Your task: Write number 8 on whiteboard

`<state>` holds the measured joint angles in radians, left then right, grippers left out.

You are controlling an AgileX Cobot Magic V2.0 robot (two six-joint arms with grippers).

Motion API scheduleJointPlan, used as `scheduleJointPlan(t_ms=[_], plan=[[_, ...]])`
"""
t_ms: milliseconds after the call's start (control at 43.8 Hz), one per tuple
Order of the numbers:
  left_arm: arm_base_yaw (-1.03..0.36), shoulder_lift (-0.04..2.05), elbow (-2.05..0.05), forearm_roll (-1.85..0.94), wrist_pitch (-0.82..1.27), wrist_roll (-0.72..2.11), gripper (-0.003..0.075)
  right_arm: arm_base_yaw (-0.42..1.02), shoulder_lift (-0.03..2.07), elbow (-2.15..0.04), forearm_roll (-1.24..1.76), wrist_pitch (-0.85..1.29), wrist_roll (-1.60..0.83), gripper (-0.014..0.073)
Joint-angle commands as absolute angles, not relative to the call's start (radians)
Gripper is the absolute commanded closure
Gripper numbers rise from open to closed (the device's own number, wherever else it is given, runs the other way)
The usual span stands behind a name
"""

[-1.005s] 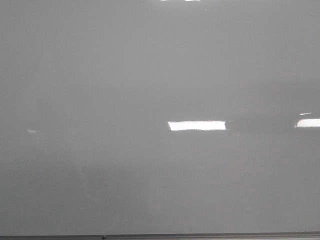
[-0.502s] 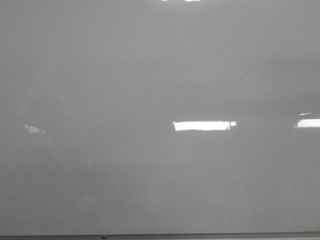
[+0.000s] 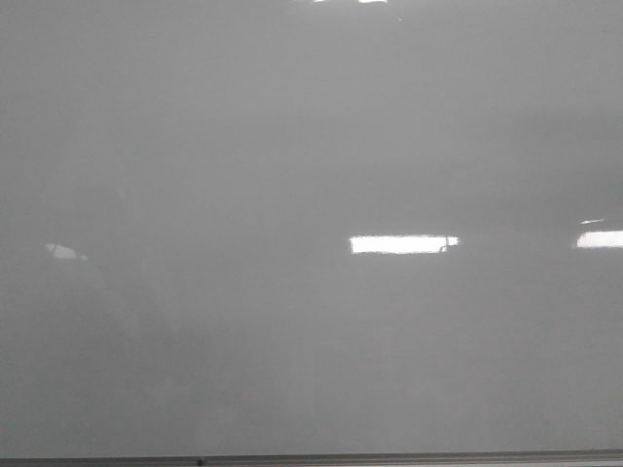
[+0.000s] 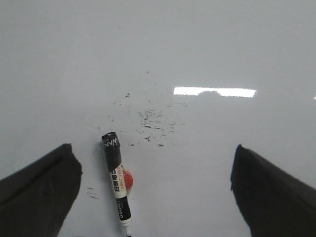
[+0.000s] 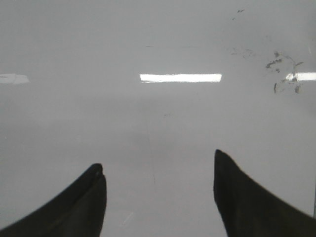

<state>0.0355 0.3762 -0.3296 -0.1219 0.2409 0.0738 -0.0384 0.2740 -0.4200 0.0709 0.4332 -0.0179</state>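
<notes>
Only the bright reflection in the front view has slid a little right since a second ago; the left gripper has fingers spread wide and empty over the marker, lying lengthwise between them on the whiteboard, no 8 drawn, while the right gripper gapes over bare surface.

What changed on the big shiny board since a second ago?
Almost nothing. In the front view, the bright rectangular light reflection on the glossy pale grey whiteboard slid a little to the right, and a faint shadowy reflection grew at the lower left. No hand came into that view and nothing was picked up or let go. The board still has no number on it, and its thin dark bottom edge stayed put.
</notes>
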Motion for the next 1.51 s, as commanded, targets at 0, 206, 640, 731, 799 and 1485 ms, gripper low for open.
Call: scheduleJointPlan(t_ms=[0,206,640,731,799,1485], plan=[[0.028,0.422,-0.370,-0.125,0.210,0.065,0.0102,-0.035,0.291,-0.450,0.071,0.356,-0.023,0.0097],[0.047,0.659,-0.430,-0.125,0.315,0.000,0.0102,-0.035,0.291,-0.450,0.071,0.357,-0.023,0.0097],[0.188,1.138,-0.583,-0.125,0.312,-0.015,0.0102,-0.035,0.291,-0.442,0.071,0.363,-0.023,0.0097],[0.184,1.207,-0.583,-0.125,0.251,-0.015,0.0102,-0.035,0.291,-0.442,0.071,0.363,-0.023,0.0097],[0.178,1.252,-0.583,-0.125,0.209,-0.015,0.0102,-0.035,0.291,-0.442,0.071,0.363,-0.023,0.0097],[0.105,1.439,-0.583,-0.125,-0.076,-0.015,0.0344,-0.035,0.291,-0.442,0.071,0.363,-0.023,0.0097]])
